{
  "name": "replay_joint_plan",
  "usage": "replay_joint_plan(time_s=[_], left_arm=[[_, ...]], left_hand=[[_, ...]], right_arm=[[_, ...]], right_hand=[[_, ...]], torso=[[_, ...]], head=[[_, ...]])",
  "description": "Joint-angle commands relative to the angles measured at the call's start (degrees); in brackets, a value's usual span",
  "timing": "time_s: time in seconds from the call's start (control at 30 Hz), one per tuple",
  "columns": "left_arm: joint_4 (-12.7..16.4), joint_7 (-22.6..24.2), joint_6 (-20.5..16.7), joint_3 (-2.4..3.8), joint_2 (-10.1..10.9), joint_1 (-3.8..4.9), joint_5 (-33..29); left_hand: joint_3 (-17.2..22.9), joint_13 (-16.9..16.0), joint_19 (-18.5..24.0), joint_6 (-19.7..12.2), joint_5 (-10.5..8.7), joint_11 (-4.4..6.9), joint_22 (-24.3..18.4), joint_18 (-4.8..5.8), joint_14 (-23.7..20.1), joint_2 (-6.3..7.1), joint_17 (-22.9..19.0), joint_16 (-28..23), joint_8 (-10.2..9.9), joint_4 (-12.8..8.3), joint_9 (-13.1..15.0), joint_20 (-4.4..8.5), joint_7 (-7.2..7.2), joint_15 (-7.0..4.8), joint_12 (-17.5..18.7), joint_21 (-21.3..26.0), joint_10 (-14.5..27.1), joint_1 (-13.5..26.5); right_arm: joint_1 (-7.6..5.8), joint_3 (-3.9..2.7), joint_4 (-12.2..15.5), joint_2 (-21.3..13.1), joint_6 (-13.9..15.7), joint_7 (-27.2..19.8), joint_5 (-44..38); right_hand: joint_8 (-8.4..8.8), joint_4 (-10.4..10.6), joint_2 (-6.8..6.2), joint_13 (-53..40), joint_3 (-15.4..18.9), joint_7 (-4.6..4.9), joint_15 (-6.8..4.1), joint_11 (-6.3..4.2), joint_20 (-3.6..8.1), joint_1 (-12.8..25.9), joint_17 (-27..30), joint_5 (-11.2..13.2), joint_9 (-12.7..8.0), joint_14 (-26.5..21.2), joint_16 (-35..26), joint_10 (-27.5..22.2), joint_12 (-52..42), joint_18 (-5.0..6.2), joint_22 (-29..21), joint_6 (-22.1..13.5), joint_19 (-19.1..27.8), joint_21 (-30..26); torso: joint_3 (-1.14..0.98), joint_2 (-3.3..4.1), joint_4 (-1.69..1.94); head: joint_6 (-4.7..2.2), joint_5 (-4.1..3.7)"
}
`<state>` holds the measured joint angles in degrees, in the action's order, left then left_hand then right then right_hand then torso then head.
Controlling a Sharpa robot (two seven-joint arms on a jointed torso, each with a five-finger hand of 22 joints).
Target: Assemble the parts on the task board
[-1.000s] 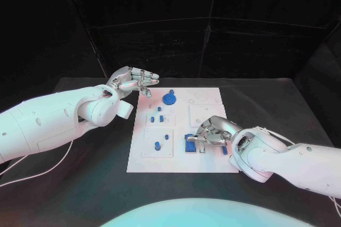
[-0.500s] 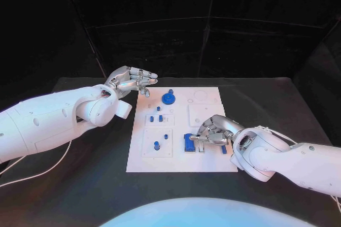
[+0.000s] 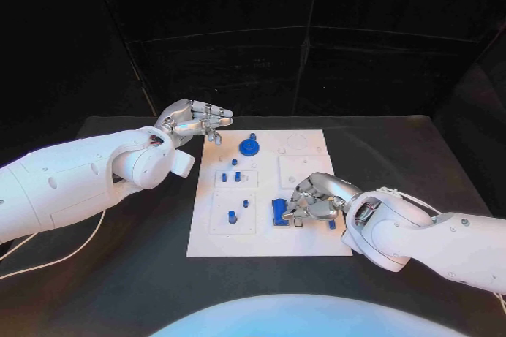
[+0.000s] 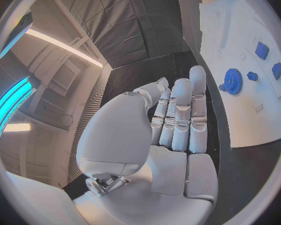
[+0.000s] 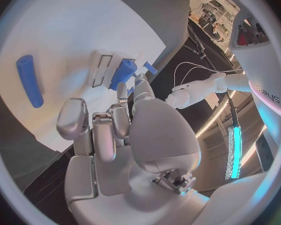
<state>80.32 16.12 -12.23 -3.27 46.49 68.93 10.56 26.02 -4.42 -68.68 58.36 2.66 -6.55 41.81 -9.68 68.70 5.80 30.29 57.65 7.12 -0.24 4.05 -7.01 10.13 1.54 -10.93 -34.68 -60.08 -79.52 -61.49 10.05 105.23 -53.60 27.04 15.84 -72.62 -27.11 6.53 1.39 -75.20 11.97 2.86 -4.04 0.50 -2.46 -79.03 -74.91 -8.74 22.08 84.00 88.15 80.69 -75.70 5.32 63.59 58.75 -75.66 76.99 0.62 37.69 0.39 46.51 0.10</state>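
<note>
Item one: the white rectangular task board (image 3: pixel 264 238), one in number, lay flat in the middle of the black table (image 3: pixel 126 278).

Item two: one blue toothed gear (image 3: pixel 250 146), standing near the board's far edge; the left wrist view showed it too (image 4: pixel 232 79), with one small blue knob just beside it.

Item three: small blue pegs standing in the square insets on the board's left half. I counted two in the upper inset (image 3: pixel 230 177) and two in the lower one (image 3: pixel 236 210), plus one small peg between the gear and the upper inset.

Item four: one blue rectangular block (image 3: pixel 279 210), lying on the board's near right part, below my right hand.

Item five: one long blue bar (image 5: pixel 29 80), lying alone on the board in the right wrist view, well apart from the block.

My left hand (image 3: pixel 196 119) hovered above the table by the board's far left corner, its fingers (image 4: pixel 181 112) curled together and holding nothing. My right hand (image 3: pixel 313 194) was bent down over the block, not gripping it; how close its fingertips were to it I could not tell.
</note>
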Motion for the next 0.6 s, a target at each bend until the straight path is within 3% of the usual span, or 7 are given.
replay_joint_plan(time_s=[0.03, 0.43, 0.6], left_arm=[[0.1, 0.2, 0.4, 0.05, -0.1, 0.09, -0.2], [0.1, 0.2, 0.4, 0.05, -0.1, 0.09, -0.2], [0.1, 0.2, 0.3, 0.05, -0.1, 0.09, -0.2]], left_hand=[[-0.3, 0.1, 0.4, -0.3, 0.12, -0.06, -0.1, -0.73, -0.5, 0.04, -0.1, 0.4, 0.4, 0.2, -0.1, 0.05, 0.15, -0.06, -0.3, 0.2, 0.3, 0.6], [-0.3, 0.1, 0.4, -0.3, 0.12, -0.06, -0.1, -0.73, -0.5, 0.04, -0.1, 0.4, 0.4, 0.2, -0.1, 0.05, 0.15, -0.06, -0.3, 0.2, 0.3, 0.6], [-0.3, 0.1, 0.4, -0.3, 0.12, -0.06, -0.1, -0.73, -0.5, 0.04, -0.1, 0.4, 0.4, 0.2, -0.1, 0.05, 0.15, -0.06, -0.3, 0.2, 0.3, 0.6]], right_arm=[[-0.06, -0.01, 0.1, 0.1, -2.4, -1.3, -2.3], [-0.06, -0.01, -0.9, 1.1, -2.0, 1.0, -4.6], [-0.05, -0.01, -1.4, 1.6, 0.0, 2.8, -5.8]], right_hand=[[-0.65, -0.4, 0.2, -2.5, 0.0, -0.04, -0.47, -1.68, 0.28, -0.5, -11.8, 0.3, 0.5, 5.3, 0.4, 1.9, -0.5, -0.05, 0.3, 0.5, -0.2, 0.3], [-1.84, -1.4, 0.88, -3.1, -0.5, -0.6, -0.94, -2.2, 0.76, -1.5, -12.3, 0.1, 1.5, 5.4, 0.6, 2.3, -1.1, -0.19, 1.0, 0.4, -0.6, 0.7], [-2.44, -2.0, 2.06, -3.6, -1.4, -0.91, -1.19, -2.48, 1.02, -2.3, -12.6, 0.6, 2.1, 5.5, 0.7, 2.7, -1.6, -0.28, 1.5, 0.2, -0.8, 0.9]], torso=[[0.02, 0.06, -0.09], [0.0, 0.05, 0.0], [-0.01, 0.04, 0.01]], head=[[0.06, 0.13], [0.19, 0.17], [0.24, 0.22]])
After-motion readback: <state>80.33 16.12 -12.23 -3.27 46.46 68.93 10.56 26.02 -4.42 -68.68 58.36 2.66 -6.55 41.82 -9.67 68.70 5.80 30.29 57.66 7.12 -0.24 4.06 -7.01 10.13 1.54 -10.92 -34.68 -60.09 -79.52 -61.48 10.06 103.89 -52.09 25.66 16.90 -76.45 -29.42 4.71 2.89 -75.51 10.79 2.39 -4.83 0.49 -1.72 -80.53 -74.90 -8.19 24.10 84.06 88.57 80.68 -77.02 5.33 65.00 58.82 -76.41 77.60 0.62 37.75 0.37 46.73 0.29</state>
